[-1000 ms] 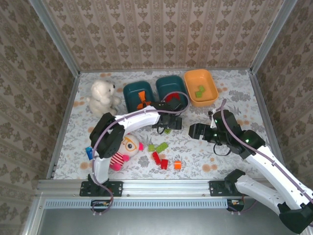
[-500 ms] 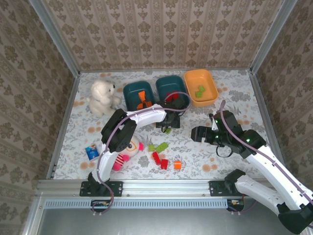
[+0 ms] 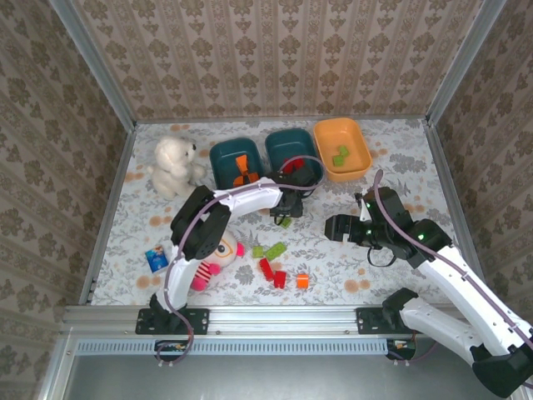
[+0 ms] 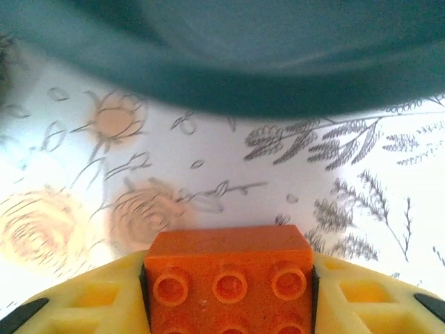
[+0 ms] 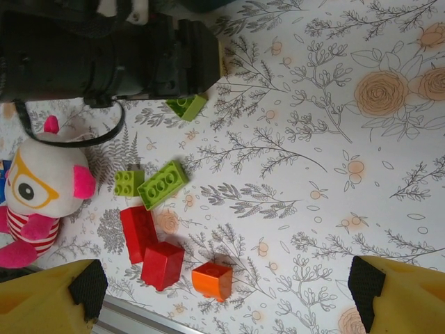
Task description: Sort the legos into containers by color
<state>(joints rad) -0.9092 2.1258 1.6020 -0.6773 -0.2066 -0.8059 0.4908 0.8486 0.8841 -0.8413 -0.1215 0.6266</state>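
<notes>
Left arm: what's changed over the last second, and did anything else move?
The left arm swung its elbow to the right, and the left hand closed around an orange brick on the table, just in front of the middle teal bin. The right hand barely shifted and is open. The loose bricks, other bins and plush dog stayed put.

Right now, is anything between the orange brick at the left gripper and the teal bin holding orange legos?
Nothing visible does. The orange brick sits between the left gripper's fingers with bare cloth ahead; only the left teal bin's own wall needs clearing. The other teal bin is nearer.
</notes>
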